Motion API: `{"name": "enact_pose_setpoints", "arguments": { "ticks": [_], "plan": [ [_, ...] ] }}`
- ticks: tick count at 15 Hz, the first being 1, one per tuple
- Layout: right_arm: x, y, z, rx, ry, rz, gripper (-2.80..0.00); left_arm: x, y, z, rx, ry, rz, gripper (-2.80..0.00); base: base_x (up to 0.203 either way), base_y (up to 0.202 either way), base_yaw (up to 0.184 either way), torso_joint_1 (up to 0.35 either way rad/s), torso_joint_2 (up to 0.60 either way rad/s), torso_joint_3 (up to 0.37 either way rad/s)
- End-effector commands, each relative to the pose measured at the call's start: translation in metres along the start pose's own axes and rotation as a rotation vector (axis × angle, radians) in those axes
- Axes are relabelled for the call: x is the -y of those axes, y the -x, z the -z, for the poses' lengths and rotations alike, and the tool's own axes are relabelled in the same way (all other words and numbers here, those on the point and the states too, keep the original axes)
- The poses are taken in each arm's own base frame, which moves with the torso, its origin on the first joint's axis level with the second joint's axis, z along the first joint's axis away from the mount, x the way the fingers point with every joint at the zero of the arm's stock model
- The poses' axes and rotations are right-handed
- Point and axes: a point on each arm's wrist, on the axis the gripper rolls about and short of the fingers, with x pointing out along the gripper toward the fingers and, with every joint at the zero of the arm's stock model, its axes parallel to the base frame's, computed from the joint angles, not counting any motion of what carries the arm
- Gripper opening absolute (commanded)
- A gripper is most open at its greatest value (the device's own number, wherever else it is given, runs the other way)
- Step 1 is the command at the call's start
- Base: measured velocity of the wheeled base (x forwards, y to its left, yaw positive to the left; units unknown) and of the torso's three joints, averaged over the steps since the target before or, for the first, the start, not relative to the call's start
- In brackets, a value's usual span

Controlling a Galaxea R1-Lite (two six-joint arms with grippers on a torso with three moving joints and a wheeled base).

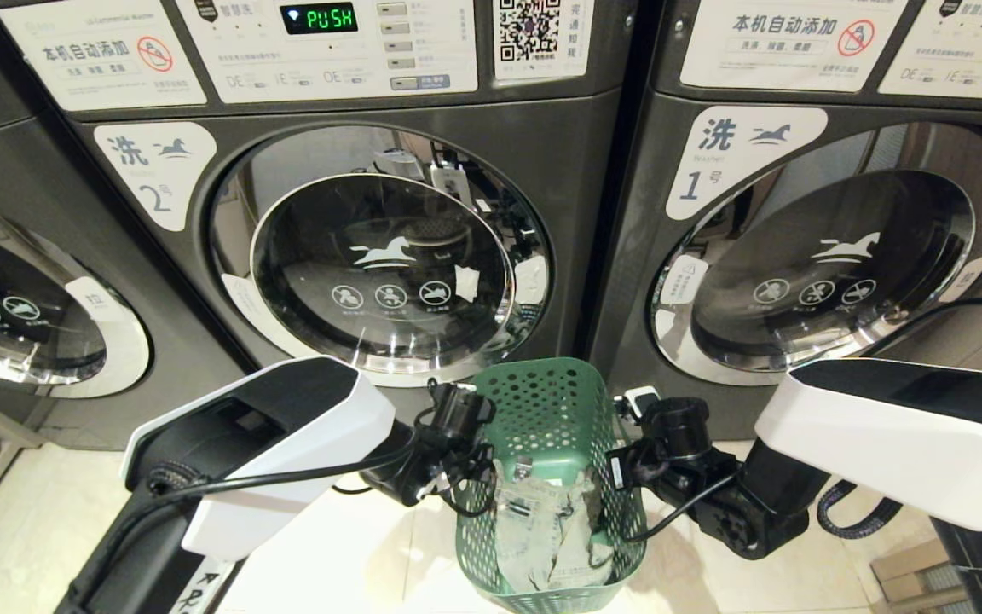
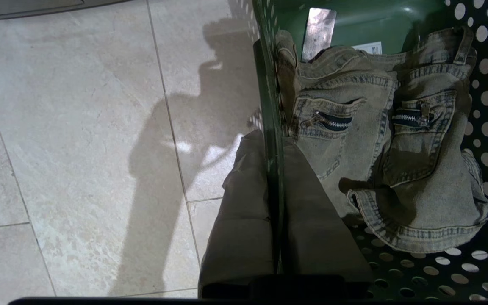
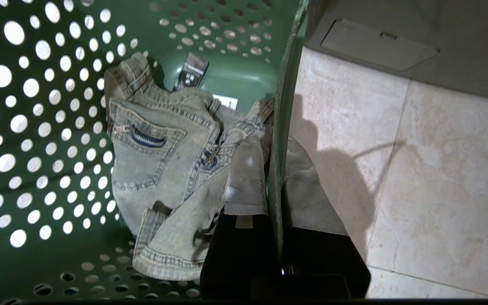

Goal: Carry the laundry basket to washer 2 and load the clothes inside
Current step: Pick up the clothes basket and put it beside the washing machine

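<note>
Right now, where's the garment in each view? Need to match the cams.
Head view: the clothes lie in the laundry basket, bottom centre, between both arms.
Left wrist view: clothes right of centre, past the gripped rim.
Right wrist view: clothes centre-left, inside the perforated wall.
Shared landmark: the basket's green rim.

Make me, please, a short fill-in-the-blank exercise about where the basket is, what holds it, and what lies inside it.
1. The laundry basket is held by ____ grippers: the left gripper and the right gripper, each shut on a side wall.
2. The clothes lie ____ the basket.
3. The door of washer 2 is ____.
4. The green display reads ____.

Missing words: two; inside; closed; PUSH
</note>
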Motion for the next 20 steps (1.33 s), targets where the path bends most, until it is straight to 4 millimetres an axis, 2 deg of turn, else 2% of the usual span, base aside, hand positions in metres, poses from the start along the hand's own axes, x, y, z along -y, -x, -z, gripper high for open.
{"name": "enact_pose_setpoints", "arguments": {
  "ticks": [1, 12, 20],
  "plan": [
    [0.000, -0.001, 0.003, 0.002, 0.001, 0.001, -2.80, 0.003, -0.001, 0.000, 0.004, -0.001, 0.003, -2.80, 0.000, 0.000, 0.000, 0.000, 0.00, -0.197],
    [0.001, -0.004, 0.016, -0.025, 0.020, 0.022, -2.80, 0.016, -0.004, -0.004, 0.023, -0.025, 0.024, -2.80, 0.000, 0.000, 0.000, 0.003, 0.00, -0.198],
    [0.002, -0.012, 0.023, -0.038, 0.024, 0.042, -2.80, 0.017, -0.004, -0.004, 0.025, -0.026, 0.026, -2.80, 0.000, 0.000, 0.000, 0.001, 0.00, -0.026]
  ]
}}
